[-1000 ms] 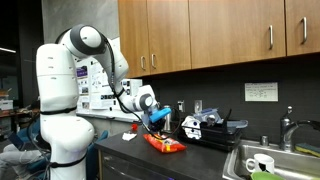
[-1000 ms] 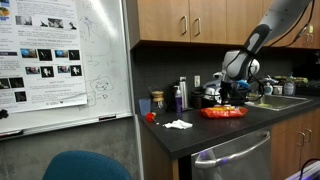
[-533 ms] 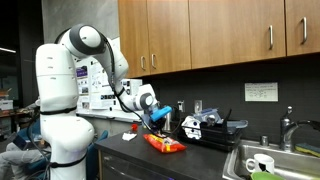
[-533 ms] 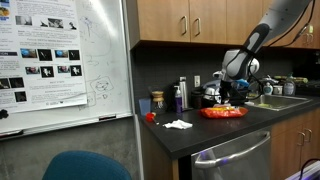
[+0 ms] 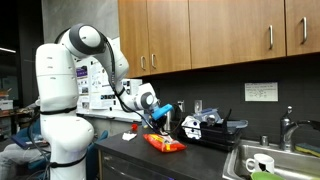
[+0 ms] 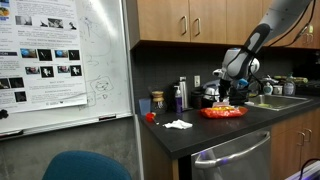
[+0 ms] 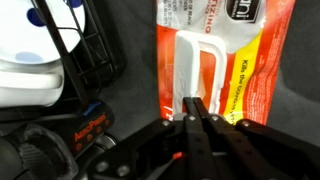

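Gripper (image 7: 196, 108) closed, fingertips pressed together, nothing visible between them. Orange packet (image 7: 225, 50) lies flat on the dark countertop (image 7: 135, 95), right under the tips. In the wrist view the tips sit over the packet's near edge, at the foot of its white panel; the rest of the packet stretches away ahead of them. Contact or a small gap: can't tell. In both exterior views the gripper (image 5: 156, 117) (image 6: 229, 96) hangs just above the packet (image 5: 165, 144) (image 6: 223, 113). Black wire rack (image 7: 92, 50) just beside the packet. White napkin (image 6: 178, 124) well apart on the counter.
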`<move>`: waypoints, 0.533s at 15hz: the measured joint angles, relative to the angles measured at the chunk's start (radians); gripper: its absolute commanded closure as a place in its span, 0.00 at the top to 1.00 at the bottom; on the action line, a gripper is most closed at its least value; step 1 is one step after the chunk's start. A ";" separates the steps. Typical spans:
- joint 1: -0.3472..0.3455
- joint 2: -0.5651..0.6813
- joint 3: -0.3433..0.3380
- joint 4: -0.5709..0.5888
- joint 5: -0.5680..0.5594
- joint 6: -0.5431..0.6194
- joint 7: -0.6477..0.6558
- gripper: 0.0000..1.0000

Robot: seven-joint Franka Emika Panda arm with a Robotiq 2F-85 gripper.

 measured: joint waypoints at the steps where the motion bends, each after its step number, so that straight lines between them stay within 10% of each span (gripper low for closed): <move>1: -0.002 0.001 0.000 0.003 -0.009 0.013 0.000 0.01; 8: -0.001 0.026 0.006 0.016 -0.020 0.067 -0.001 0.01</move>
